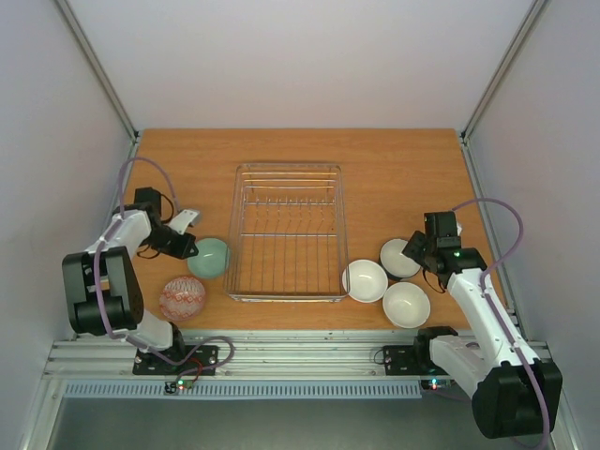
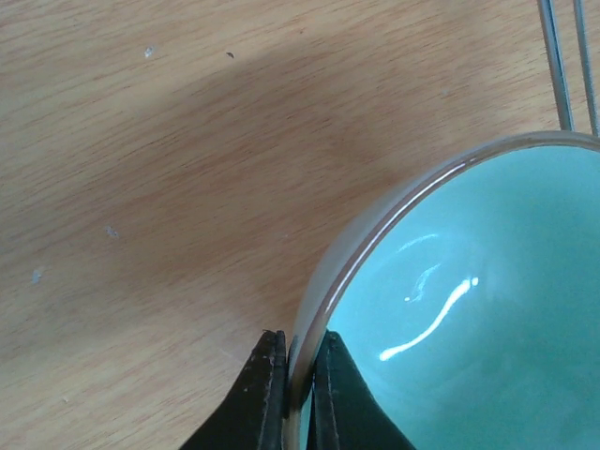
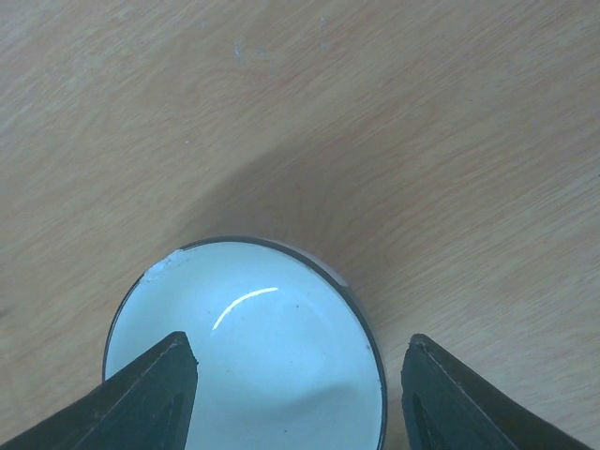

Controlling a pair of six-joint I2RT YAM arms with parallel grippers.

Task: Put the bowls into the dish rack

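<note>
My left gripper is clamped on the rim of the mint bowl. One finger is outside the wall and the other inside, with the rim pinched thin between them. That bowl sits on the table just beside the left long side of the dish rack; two of its wires show at the top right of my left wrist view. The patterned bowl lies nearer my base, close to the mint one but apart from it.

My right gripper is spread wide. Its fingers stand to either side of the rim of the dark-rimmed bowl, which sits upright on the wood with its pale inside facing up at me. Whether either finger touches its rim I cannot tell. This bowl lies to the right of the rack, near its front corner. A pale bowl sits between it and the rack — just beside the corner wires — and another white bowl lies closer to my base, the three bunched together.
</note>
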